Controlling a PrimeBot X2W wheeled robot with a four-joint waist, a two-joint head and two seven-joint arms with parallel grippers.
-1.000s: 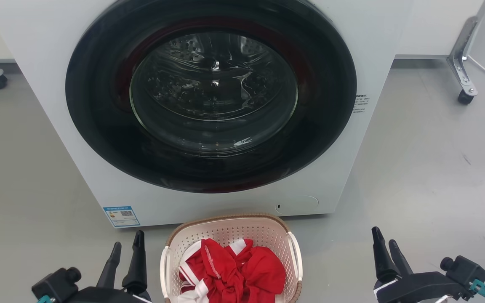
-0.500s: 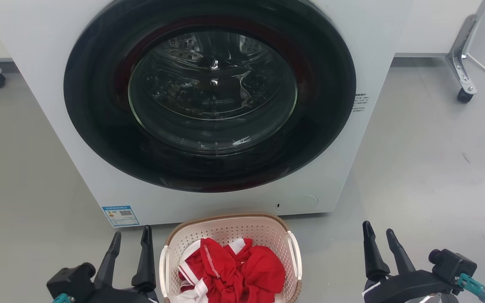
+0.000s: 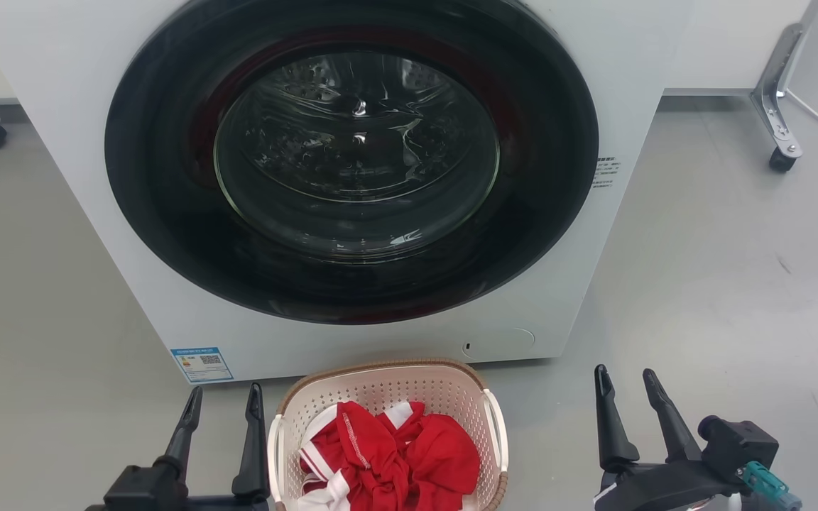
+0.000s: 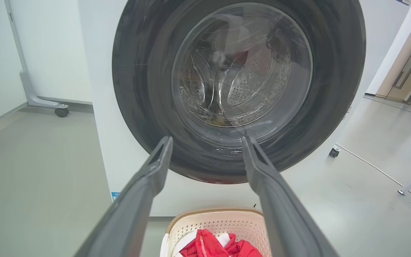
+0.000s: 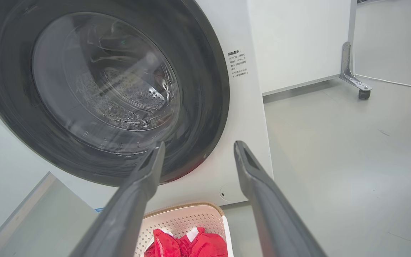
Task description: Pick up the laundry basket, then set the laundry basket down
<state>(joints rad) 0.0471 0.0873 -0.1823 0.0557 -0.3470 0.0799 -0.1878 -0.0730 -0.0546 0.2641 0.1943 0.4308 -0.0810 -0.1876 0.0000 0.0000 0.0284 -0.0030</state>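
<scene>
Cream-white perforated plastic laundry basket (image 3: 388, 394) sits bottom centre, with left gripper (image 3: 226, 390) and right gripper (image 3: 623, 371) flanking it, both spread and empty.

On my screen the washing machine (image 3: 54, 142) has a smooth white body with a soft sheen. Its door ring (image 3: 153, 213) is glossy black, and the window (image 3: 356, 149) is clear glass full of reflections. Behind it I see the drum (image 4: 259, 71), bright perforated metal. The laundry basket (image 3: 388, 390) is matt cream plastic punched with small holes, with a brown woven-look rim (image 3: 380, 364) (it looks moulded rather than real wicker). The clothes (image 3: 409, 454) inside are red and white cloth, soft and creased. The floor (image 3: 721, 284) is smooth, dull grey with faint scuffs. The left gripper (image 3: 226, 389) and right gripper (image 3: 624, 371) have matt dark fingers. The frame leg (image 3: 778, 64) is pale metal.
</scene>
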